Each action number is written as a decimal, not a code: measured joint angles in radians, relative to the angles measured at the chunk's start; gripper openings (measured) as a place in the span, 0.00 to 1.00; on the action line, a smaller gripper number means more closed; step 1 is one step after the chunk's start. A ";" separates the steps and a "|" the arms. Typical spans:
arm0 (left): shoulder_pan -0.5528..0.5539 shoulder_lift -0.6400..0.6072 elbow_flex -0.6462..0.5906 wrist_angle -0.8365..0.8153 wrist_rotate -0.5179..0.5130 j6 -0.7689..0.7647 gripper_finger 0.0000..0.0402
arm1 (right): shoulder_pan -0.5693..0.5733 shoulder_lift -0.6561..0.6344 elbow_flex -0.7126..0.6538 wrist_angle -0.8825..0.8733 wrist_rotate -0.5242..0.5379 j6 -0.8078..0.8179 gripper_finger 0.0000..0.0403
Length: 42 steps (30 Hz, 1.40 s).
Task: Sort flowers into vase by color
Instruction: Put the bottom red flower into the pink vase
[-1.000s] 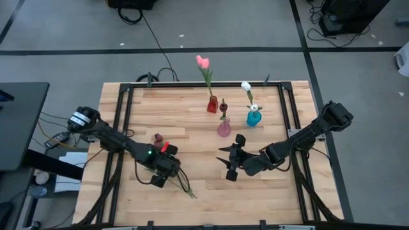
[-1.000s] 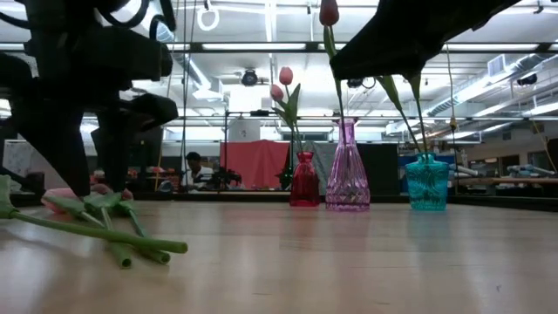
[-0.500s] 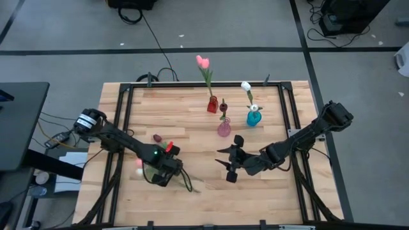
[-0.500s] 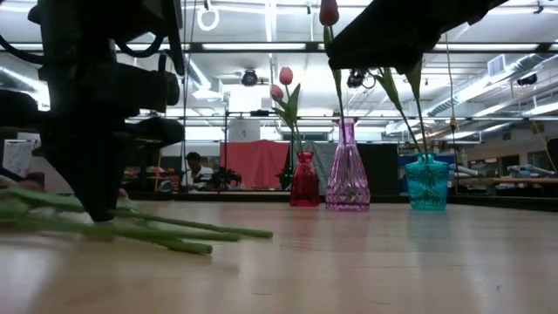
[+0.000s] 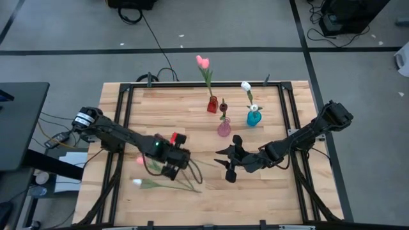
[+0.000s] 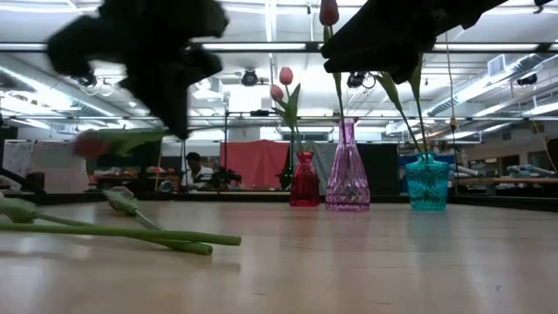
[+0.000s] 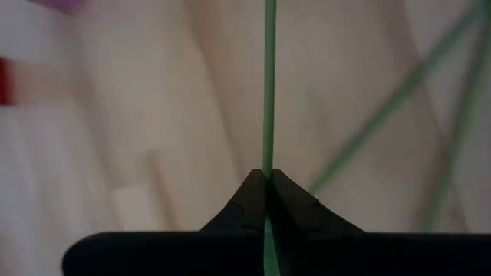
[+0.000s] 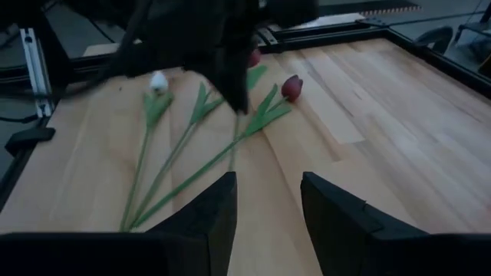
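My left gripper is shut on a maroon-headed flower and hangs above the table's left half; in the low view the flower shows raised. A white-headed flower and a maroon-headed one lie flat on the table beside it. My right gripper stands open over the table's middle, pointing at them, with nothing between its fingers. At the far middle stand a red vase with pink flowers, a pink vase with a maroon flower, and a teal vase with a white one. My left gripper pinches the held maroon flower's thin green stem between its two fingertips, about midway along. The fingers come from above, slanting down. Head and leaves stick out toward the table's left, clear of the wood. Whether the stem's other end touches the table, I cannot tell.
The stems of the lying flowers run toward the table's near right and cross under the held one. Bare wood lies between the two grippers and the vases, and along the near edge.
My left gripper has shut on a maroon flower's stem, then gone up and toward the table's right, lifting that flower off the wood. The flowers left on the table have been dragged and now lie nearer the front edge.
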 joint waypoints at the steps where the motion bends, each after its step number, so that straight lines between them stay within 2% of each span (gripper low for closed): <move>1: 0.012 0.000 0.016 0.007 -0.008 0.012 0.03 | 0.000 0.000 0.000 0.000 0.002 -0.010 0.39; 9: 0.075 0.010 0.102 0.041 -0.031 0.081 0.02 | -0.014 0.000 0.000 0.000 0.004 -0.059 0.39; 22: 0.080 0.010 0.129 0.040 -0.120 0.145 0.02 | -0.023 0.000 0.000 -0.017 -0.005 -0.084 0.36; 27: 0.079 0.010 0.129 0.042 -0.153 0.159 0.02 | -0.023 0.000 0.000 -0.028 0.008 -0.074 0.26; 31: 0.078 0.010 0.129 0.046 -0.152 0.159 0.02 | -0.025 0.000 0.000 -0.030 0.015 -0.074 0.13; 34: 0.078 0.010 0.129 0.060 -0.152 0.162 0.02 | -0.035 0.000 0.000 -0.048 -0.019 -0.059 0.03; 42: 0.078 0.010 0.129 0.073 -0.137 0.150 0.05 | -0.048 -0.001 0.000 -0.085 -0.015 -0.020 0.01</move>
